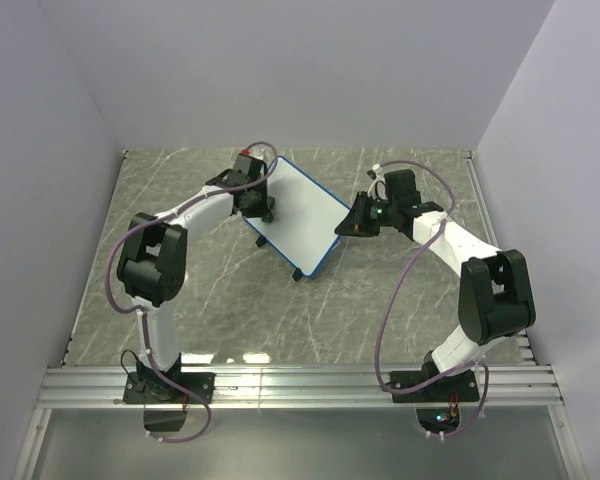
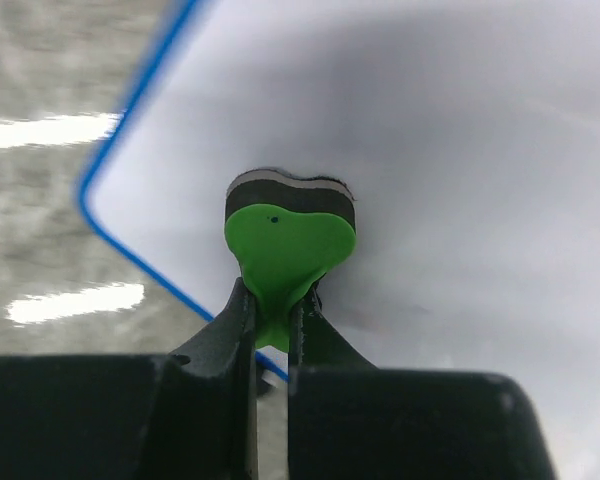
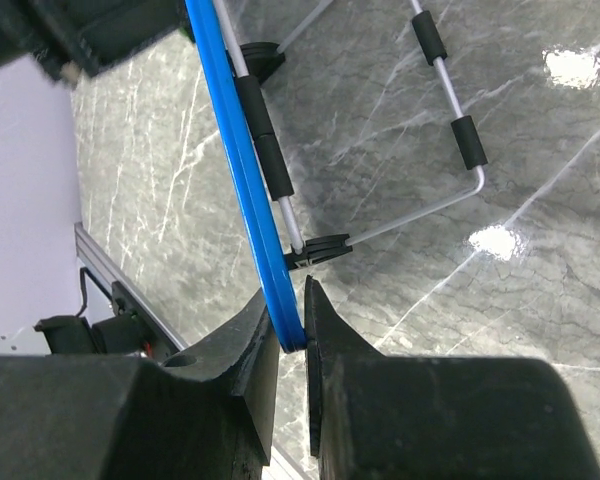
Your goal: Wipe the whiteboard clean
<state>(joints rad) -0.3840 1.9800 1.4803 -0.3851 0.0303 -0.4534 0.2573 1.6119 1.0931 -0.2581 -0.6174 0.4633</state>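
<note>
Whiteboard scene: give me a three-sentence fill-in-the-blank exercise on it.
1. The left gripper is shut on a ____ eraser.
2. The right gripper pinches the whiteboard by its ____ frame.
3. The wire stand behind the board carries ____ sleeves.
Missing words: green; blue; black.

1. The whiteboard [image 1: 305, 215]: smooth white face with a soft sheen; its blue frame looks like glossy plastic.
2. The wire stand [image 3: 450, 190]: bare silvery metal rod with matt black sleeves.
3. The eraser [image 2: 290, 245]: smooth green plastic — backed by a dark, felt-like layer.
4. The table [image 1: 220, 300]: grey marble-look top, polished, mirroring lights.
5. The right gripper [image 3: 292, 318]: matt black plastic.
</note>
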